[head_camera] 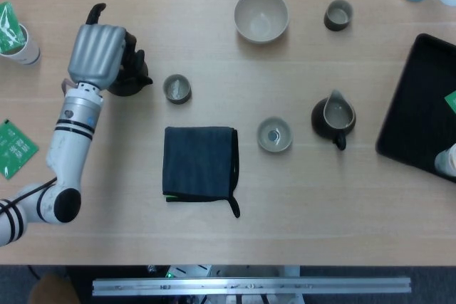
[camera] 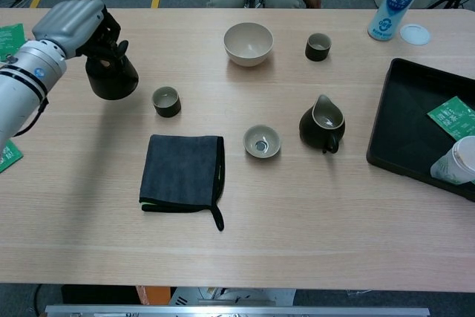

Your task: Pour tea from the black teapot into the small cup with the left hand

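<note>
My left hand (head_camera: 98, 53) (camera: 73, 21) grips the black teapot (head_camera: 132, 80) (camera: 112, 80) from the side, its fingers wrapped over the pot's top and handle. The pot stands upright with its spout toward the small dark cup (head_camera: 177, 88) (camera: 166, 101). That cup sits on the table a short way to the right of the pot, apart from it. Whether the pot rests on the table or hangs just above it I cannot tell. My right hand shows in neither view.
A folded dark cloth (head_camera: 199, 164) lies below the cup. Further right are a small pale bowl (head_camera: 274, 134), a dark pitcher (head_camera: 333, 117), a large bowl (head_camera: 261, 16), another dark cup (head_camera: 338, 14) and a black tray (head_camera: 420, 105). A paper cup (head_camera: 16, 40) stands far left.
</note>
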Action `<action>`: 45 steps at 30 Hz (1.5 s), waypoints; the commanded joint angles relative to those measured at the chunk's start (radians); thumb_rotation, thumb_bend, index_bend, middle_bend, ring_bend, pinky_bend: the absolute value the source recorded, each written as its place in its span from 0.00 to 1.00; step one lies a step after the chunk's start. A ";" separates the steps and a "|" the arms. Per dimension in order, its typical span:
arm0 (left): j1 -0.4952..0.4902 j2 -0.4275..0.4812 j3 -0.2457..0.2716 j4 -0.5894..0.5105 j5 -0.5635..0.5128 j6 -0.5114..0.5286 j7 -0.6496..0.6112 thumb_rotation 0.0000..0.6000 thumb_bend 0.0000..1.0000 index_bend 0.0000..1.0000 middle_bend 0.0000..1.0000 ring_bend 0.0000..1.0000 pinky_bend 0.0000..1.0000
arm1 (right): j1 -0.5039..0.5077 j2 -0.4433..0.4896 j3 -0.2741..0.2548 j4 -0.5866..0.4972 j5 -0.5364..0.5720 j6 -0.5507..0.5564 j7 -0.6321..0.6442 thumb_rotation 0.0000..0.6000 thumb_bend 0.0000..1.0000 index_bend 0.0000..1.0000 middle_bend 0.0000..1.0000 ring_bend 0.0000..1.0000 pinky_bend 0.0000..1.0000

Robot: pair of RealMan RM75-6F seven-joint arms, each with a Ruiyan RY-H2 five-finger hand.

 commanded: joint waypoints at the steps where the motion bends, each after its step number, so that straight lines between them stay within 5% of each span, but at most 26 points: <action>1: 0.042 0.041 0.020 -0.021 0.020 0.010 -0.063 0.89 0.45 0.80 0.91 0.75 0.11 | 0.002 0.000 0.000 -0.003 0.000 -0.001 -0.004 1.00 0.11 0.32 0.34 0.22 0.28; 15: 0.138 0.045 0.109 0.033 0.095 0.060 -0.125 0.88 0.45 0.79 0.91 0.75 0.11 | 0.012 0.002 -0.003 -0.030 -0.013 -0.002 -0.030 1.00 0.11 0.32 0.34 0.22 0.28; 32: 0.174 -0.005 0.130 0.093 0.108 0.035 -0.141 0.85 0.45 0.71 0.81 0.65 0.11 | 0.008 0.007 -0.005 -0.036 -0.010 0.003 -0.031 1.00 0.11 0.32 0.34 0.22 0.28; 38: 0.182 -0.005 0.130 0.097 0.105 0.024 -0.142 0.80 0.45 0.64 0.72 0.56 0.11 | 0.007 0.007 -0.005 -0.036 -0.008 0.004 -0.031 1.00 0.11 0.32 0.34 0.22 0.28; 45: 0.184 0.025 0.125 0.059 0.088 0.001 -0.114 0.58 0.45 0.52 0.59 0.44 0.11 | 0.009 0.008 -0.004 -0.038 -0.008 0.005 -0.032 1.00 0.11 0.32 0.34 0.22 0.28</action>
